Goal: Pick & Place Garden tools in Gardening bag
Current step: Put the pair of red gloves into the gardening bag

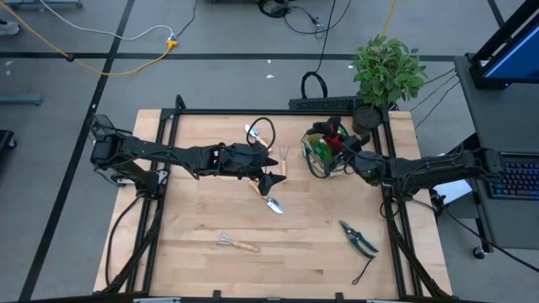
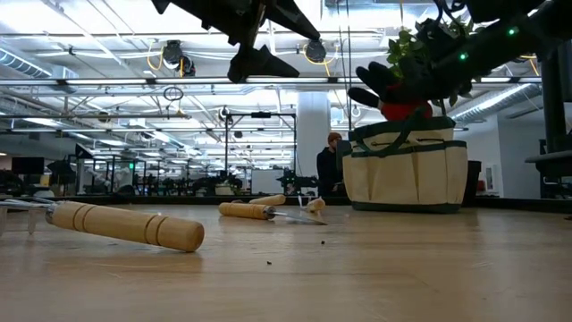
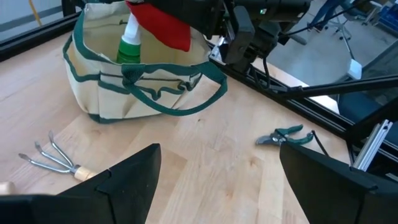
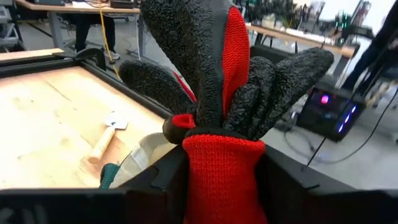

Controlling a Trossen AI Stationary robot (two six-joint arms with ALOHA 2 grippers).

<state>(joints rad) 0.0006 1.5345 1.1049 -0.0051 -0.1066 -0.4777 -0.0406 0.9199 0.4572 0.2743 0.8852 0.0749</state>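
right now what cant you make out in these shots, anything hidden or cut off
- Inside of the gardening bag, high view: the right gripper and its red-black glove cover most of it.
- Rake, left wrist view: its handle is hidden behind the left gripper's own fingers.
- Green-capped bottle, left wrist view: its top is covered by the glove.
- Pruning shears: not seen in the low view.

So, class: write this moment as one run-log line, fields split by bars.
right gripper: opening around glove, above gardening bag | left gripper: open, above table | shears: on table
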